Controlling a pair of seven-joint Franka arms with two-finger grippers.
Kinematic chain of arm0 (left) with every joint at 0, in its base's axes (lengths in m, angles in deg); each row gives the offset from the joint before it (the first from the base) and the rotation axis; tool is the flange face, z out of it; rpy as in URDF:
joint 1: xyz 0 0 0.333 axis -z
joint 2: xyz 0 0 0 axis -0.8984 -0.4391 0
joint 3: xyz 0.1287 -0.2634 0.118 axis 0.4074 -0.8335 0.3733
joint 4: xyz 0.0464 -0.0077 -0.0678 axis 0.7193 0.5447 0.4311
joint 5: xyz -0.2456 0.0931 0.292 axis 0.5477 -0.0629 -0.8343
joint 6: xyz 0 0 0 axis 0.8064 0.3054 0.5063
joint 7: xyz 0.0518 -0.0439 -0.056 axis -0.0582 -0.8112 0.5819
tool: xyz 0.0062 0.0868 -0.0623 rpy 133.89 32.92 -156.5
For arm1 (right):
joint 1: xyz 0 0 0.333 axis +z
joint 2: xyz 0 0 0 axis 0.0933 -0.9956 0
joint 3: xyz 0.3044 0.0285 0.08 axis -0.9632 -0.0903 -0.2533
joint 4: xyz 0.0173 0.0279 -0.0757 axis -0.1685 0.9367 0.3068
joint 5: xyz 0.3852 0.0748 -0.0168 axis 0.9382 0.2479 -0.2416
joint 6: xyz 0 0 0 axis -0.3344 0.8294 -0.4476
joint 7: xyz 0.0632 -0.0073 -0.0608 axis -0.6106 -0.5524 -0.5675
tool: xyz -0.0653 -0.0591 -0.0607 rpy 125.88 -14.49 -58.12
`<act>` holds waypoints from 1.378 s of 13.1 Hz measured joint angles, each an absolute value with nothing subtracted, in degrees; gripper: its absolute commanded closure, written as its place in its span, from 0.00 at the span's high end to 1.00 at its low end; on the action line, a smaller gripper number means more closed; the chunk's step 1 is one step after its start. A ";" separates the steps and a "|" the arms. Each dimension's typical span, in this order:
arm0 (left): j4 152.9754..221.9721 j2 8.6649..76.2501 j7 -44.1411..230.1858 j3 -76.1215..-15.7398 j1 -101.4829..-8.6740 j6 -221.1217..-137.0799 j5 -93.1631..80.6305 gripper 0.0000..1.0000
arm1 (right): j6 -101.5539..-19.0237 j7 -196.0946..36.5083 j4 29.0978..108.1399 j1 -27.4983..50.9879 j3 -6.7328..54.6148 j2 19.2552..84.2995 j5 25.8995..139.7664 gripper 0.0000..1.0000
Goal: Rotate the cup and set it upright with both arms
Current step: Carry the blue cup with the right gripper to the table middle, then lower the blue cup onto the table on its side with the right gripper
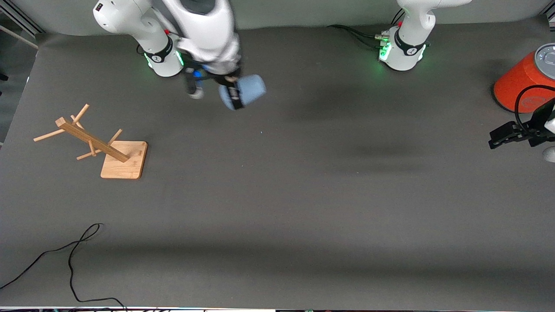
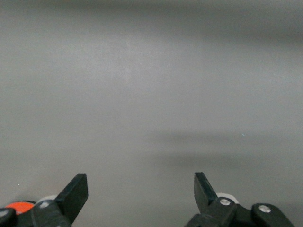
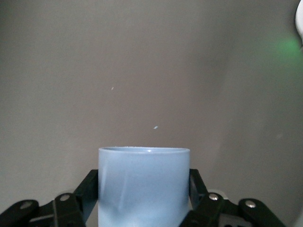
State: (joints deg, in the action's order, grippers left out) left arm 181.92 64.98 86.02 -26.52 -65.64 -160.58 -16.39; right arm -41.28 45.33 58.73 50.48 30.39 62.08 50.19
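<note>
The pale-blue cup (image 1: 250, 88) hangs in the air on its side, over the table close to the right arm's base. My right gripper (image 1: 236, 97) is shut on the cup, one black finger across its wall. In the right wrist view the cup (image 3: 142, 198) fills the space between the fingers (image 3: 89, 187) of the right gripper (image 3: 144, 180). My left gripper (image 1: 494, 138) waits at the left arm's end of the table, beside the orange can. It stands open in the left wrist view, nothing between the fingers of the left gripper (image 2: 141, 189), only grey mat below.
A large orange can (image 1: 520, 82) with a grey lid stands at the left arm's end of the table. A tipped-looking wooden peg rack (image 1: 99, 145) on a square base sits toward the right arm's end. A black cable (image 1: 73, 255) lies near the front edge.
</note>
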 measured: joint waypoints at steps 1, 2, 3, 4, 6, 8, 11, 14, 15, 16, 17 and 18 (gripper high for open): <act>181.89 64.98 86.03 -26.51 -65.64 -160.58 -16.39 1.00 | -42.75 49.22 55.63 52.11 30.36 57.53 50.20 0.32; 181.87 64.98 86.03 -26.49 -65.65 -160.58 -16.39 1.00 | -44.26 52.81 53.02 53.53 30.33 53.43 50.20 0.32; 181.85 64.98 86.03 -26.49 -65.66 -160.60 -16.39 1.00 | -45.74 56.33 50.26 54.96 30.33 49.24 50.20 0.32; 181.83 64.98 86.03 -26.48 -65.67 -160.62 -16.39 1.00 | -46.73 59.64 47.26 56.20 30.32 45.18 50.19 0.32; 181.82 64.94 86.03 -26.48 -65.67 -160.62 -16.39 1.00 | -47.99 65.33 41.14 57.92 30.34 37.52 50.16 0.32; 181.82 64.88 86.03 -26.46 -65.68 -160.62 -16.39 1.00 | -50.02 69.73 36.96 58.59 30.39 31.14 50.03 0.33; 181.48 64.88 86.03 -26.49 -65.68 -160.61 -16.39 1.00 | -54.40 76.39 33.48 58.74 30.54 23.45 48.65 0.33; 181.37 64.87 86.03 -26.49 -65.68 -160.57 -16.39 1.00 | -55.16 79.36 29.84 58.76 30.68 18.17 48.19 0.33; 181.37 64.84 86.03 -26.49 -65.68 -160.57 -16.39 1.00 | -55.18 79.74 29.28 58.79 30.68 17.27 48.18 0.33; 181.36 64.78 86.03 -26.49 -65.68 -160.57 -16.39 1.00 | -55.28 79.90 28.91 58.85 30.68 16.51 48.18 0.35; 181.36 64.71 86.03 -26.49 -65.68 -160.57 -16.39 1.00 | -55.70 80.01 28.86 58.91 30.68 15.83 48.18 0.43; 181.35 64.63 86.03 -26.49 -65.68 -160.57 -16.39 1.00 | -56.43 80.12 28.54 59.05 30.69 15.24 48.16 0.51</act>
State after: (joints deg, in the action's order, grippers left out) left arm 181.35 64.63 86.03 -26.49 -65.68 -160.57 -16.39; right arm -56.43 80.12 28.54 59.05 30.69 15.24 48.16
